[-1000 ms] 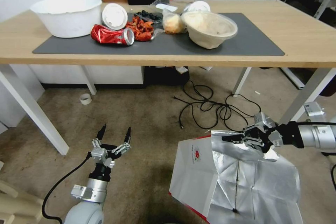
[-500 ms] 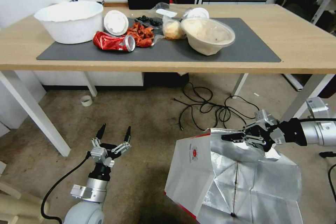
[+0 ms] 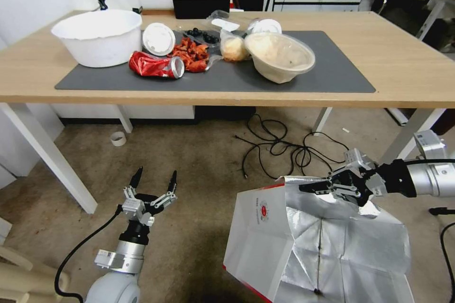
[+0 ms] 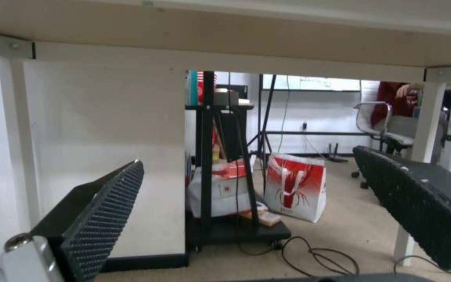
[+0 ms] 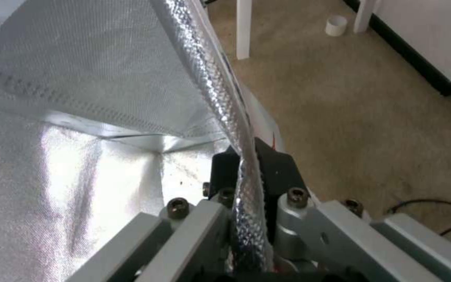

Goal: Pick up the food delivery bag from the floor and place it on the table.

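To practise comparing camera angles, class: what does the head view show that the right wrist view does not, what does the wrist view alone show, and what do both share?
Head view alone: the table top with its grey mat, white tub and crushed can, plus the open left gripper low over the floor. Right wrist view alone: the bag's foil rim pinched between the jaws, close up. Both: the food delivery bag, the right gripper shut on its rim, the carpet and the tape roll.

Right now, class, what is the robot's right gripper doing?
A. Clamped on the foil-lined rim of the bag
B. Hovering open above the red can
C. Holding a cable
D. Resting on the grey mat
A: the right gripper is shut on the food delivery bag at its silver rim.
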You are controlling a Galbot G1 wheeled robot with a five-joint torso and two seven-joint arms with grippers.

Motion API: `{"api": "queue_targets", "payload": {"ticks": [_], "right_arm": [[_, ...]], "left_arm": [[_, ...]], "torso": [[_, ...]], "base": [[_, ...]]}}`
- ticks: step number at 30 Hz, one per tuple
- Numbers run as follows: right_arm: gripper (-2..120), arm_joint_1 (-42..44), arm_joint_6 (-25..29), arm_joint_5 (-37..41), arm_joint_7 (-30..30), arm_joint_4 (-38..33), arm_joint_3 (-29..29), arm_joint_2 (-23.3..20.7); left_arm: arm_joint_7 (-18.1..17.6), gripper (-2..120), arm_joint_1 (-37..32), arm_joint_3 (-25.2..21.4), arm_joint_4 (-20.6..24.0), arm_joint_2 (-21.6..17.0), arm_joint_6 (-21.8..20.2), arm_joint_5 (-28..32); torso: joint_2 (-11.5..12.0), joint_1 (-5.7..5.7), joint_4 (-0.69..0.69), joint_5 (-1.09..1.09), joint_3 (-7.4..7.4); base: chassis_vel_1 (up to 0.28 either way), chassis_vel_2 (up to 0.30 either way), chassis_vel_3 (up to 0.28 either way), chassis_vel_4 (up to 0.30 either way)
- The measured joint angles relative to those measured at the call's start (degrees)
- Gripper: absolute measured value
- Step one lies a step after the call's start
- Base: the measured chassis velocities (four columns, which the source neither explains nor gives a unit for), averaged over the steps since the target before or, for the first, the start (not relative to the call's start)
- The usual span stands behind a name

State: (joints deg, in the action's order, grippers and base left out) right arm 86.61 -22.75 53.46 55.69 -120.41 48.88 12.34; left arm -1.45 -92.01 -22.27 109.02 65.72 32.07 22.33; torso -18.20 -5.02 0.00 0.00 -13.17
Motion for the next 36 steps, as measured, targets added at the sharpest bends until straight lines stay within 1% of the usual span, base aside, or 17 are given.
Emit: {"api": "queue_targets", "payload": {"ticks": [6,13,15,17,23,25,36], "right_arm": [[0,0.0,0.0,0.1,0.1,0.0,0.0,-0.1],[0,0.0,0.1,0.1,0.3,0.0,0.0,-0.3],[0,0.0,0.1,0.1,0.3,0.0,0.0,-0.3],[0,-0.1,0.1,0.2,0.3,-0.1,0.0,-0.4],[0,0.0,0.1,0.4,0.3,-0.4,0.2,-0.5],[0,0.0,0.1,0.6,0.4,-0.4,0.2,-0.6],[0,0.1,0.1,0.7,0.6,-0.8,0.7,-0.6]], "left_arm": [[0.0,100,0.1,0.0,-0.1,-0.1,0.0,0.1],[0.0,100,0.2,0.0,-0.1,-0.2,0.0,0.1],[0.0,100,0.3,0.0,-0.1,-0.2,0.0,0.1],[0.0,100,0.3,0.0,-0.1,-0.2,0.0,0.1],[-0.1,100,0.3,-0.1,0.0,-0.2,0.0,0.2],[-0.1,100,0.2,-0.1,0.1,-0.2,0.0,0.2],[0.0,100,-0.3,-0.3,0.8,-0.2,0.0,0.1]], "torso": [[-1.2,-0.4,0.0,0.0,-0.83],[-3.1,-0.93,0.0,0.0,-2.19],[-3.3,-0.99,0.0,0.0,-2.3],[-4.0,-1.22,0.0,0.0,-2.8],[-5.1,-1.62,0.0,0.0,-3.53],[-5.8,-1.85,0.0,0.0,-4.0],[-8.1,-2.66,0.0,0.0,-5.46]], "base": [[0.0,0.0,0.0,0.0],[0.0,0.0,0.0,0.0],[0.0,0.0,0.0,0.0],[0.0,0.0,0.0,0.0],[0.0,0.0,0.0,0.0],[0.0,0.0,0.0,0.0],[0.0,0.0,0.0,0.0]]}}
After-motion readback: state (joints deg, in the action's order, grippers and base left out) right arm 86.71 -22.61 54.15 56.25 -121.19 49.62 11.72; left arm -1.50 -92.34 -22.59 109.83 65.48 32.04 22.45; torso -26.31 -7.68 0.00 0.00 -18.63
